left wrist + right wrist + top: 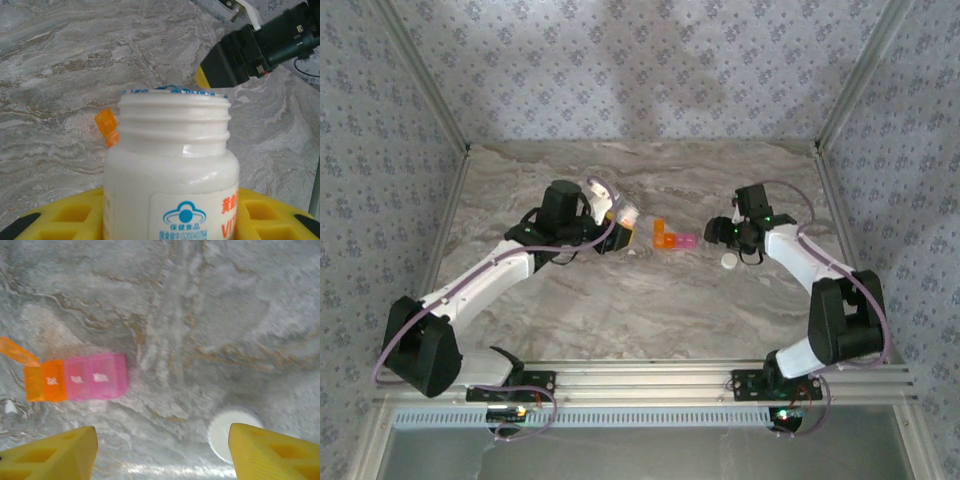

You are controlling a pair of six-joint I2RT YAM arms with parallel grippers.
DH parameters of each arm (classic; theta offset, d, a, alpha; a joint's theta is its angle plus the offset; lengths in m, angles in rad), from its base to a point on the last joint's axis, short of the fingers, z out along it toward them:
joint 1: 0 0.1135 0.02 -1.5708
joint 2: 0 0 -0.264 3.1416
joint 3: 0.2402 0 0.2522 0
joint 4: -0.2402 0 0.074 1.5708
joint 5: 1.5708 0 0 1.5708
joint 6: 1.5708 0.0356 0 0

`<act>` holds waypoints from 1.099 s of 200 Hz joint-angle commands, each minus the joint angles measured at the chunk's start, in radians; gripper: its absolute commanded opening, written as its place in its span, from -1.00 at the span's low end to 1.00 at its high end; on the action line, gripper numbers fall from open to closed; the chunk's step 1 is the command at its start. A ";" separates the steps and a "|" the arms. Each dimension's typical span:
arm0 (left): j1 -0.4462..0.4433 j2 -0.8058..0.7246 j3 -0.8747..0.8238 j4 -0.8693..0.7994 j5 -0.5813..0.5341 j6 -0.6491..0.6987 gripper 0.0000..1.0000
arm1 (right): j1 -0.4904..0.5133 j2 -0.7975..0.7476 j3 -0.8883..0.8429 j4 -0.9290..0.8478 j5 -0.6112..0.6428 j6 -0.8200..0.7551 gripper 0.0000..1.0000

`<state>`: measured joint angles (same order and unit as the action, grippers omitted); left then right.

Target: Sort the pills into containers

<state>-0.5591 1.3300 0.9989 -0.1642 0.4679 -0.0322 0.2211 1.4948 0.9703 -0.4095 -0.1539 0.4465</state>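
On table [570, 320], containers [673, 241] apparently left-right

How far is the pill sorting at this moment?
Done: the bottle is uncapped, its cap on the table, one orange lid of the containers open. In hand: the left gripper holds the bottle; the right gripper is open. Left: the pouring and sorting itself.

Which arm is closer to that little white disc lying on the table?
Right. The right gripper hovers open just over the white disc. The left gripper is well off to its left, beyond the pill containers, shut on the white bottle.
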 commanded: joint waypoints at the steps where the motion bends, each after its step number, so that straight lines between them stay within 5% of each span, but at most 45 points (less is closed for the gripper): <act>1: -0.003 0.001 0.012 0.039 -0.012 -0.018 -1.00 | 0.007 0.080 0.072 -0.043 -0.078 -0.030 0.40; 128: -0.005 0.021 -0.038 0.119 0.002 0.026 -1.00 | 0.031 0.469 0.390 0.029 -0.187 -0.038 0.24; 220: -0.005 0.031 -0.017 0.145 0.020 0.019 -1.00 | 0.069 0.552 0.447 0.027 -0.218 -0.045 -0.32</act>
<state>-0.5594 1.3563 0.9604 -0.0525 0.4595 -0.0273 0.2794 2.0365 1.4136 -0.3763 -0.3496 0.4091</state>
